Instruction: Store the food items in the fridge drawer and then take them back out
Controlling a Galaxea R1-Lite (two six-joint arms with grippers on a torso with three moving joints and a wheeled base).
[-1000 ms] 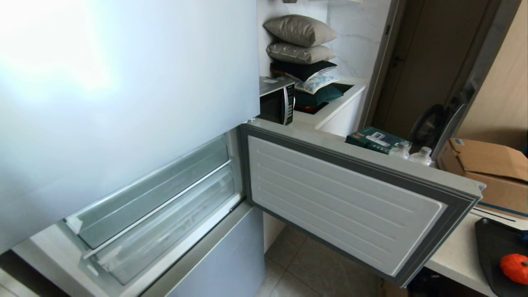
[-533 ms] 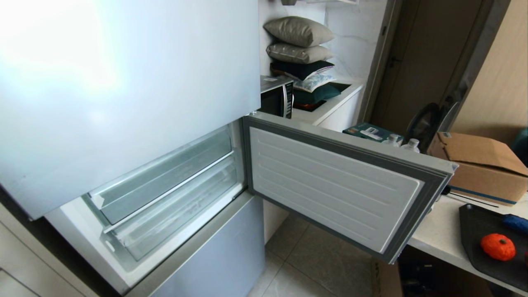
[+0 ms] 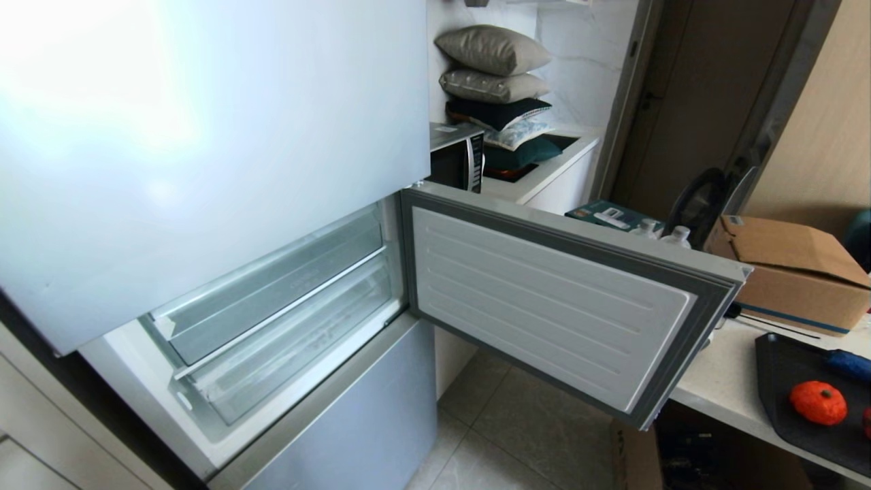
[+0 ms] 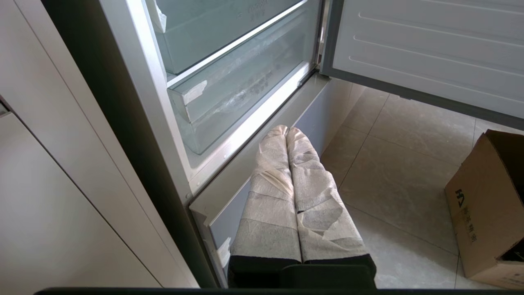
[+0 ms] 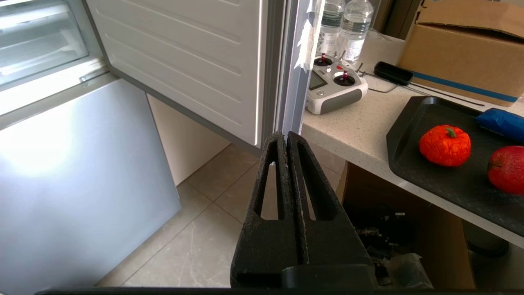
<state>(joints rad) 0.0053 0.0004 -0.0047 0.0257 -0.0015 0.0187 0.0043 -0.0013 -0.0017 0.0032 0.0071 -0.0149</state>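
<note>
A fridge with its middle door [image 3: 558,299] swung open shows the clear fridge drawer [image 3: 299,340] pushed in and empty. The orange pumpkin [image 5: 445,145] and red apple [image 5: 507,169] sit on a black tray [image 5: 413,135] on the counter. Left gripper [image 4: 286,131] and right gripper [image 5: 285,137] hang closed, empty. Nothing is stored yet.

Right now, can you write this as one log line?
fridge door: open | drawer: shut | pumpkin, apple: on tray | both claws: shut, empty

Cardboard box [image 3: 789,272], two water bottles [image 5: 344,28], remote controller [image 5: 333,84] on table [image 5: 360,131] beside black tray [image 5: 450,180]; stacked pillows [image 3: 493,88] beyond.
</note>
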